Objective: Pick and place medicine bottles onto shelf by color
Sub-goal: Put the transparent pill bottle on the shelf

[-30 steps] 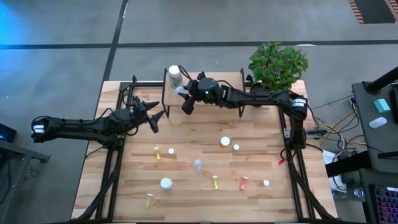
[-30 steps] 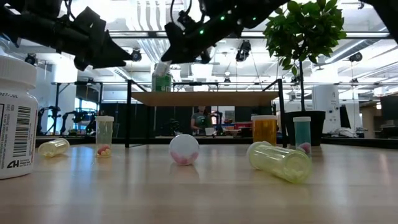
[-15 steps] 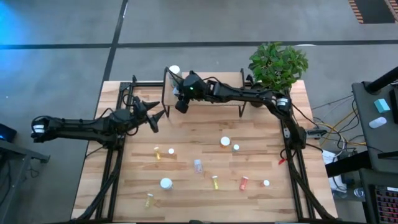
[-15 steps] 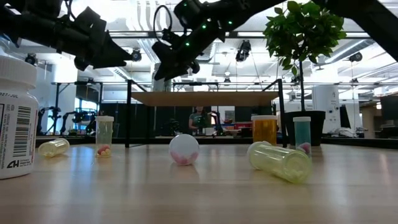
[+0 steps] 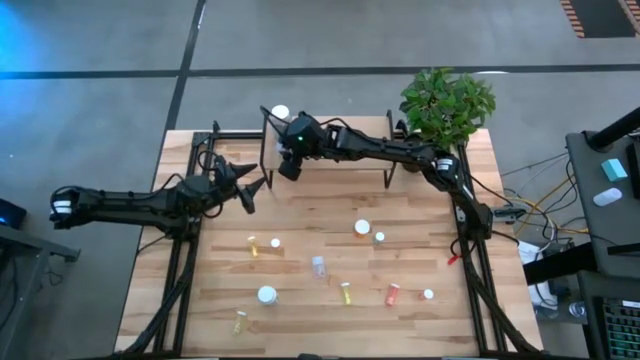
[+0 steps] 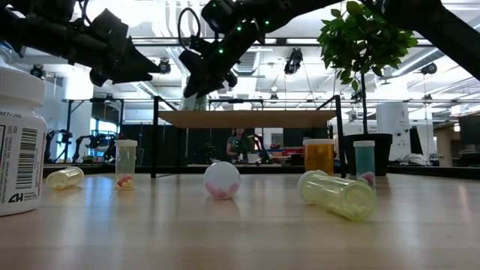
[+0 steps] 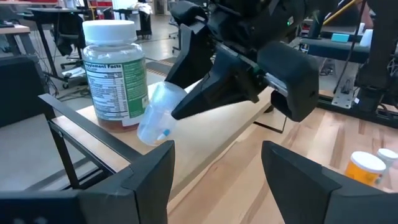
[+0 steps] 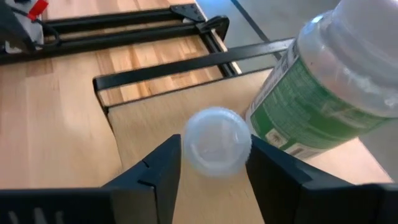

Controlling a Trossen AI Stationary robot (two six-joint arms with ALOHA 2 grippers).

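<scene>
Potted plant (image 5: 446, 104), perhaps on table corner (image 5: 482, 140)

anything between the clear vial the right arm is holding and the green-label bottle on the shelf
Nothing. In the left wrist view the clear vial, held in the right gripper, sits right beside the green-label bottle on the shelf.

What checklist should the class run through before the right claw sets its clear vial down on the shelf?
1. Vial held: ok. The right claw is shut on the clear vial.
2. Vial over the shelf: ok, above its end board.
3. Clearance from the green-label bottle: not ok, the vial hangs very close beside it.
4. Vial upright: not ok, it is tilted.
5. Left claw out of the way: ok, it waits open, off the shelf.
6. Vial touching the board: cannot tell.
</scene>
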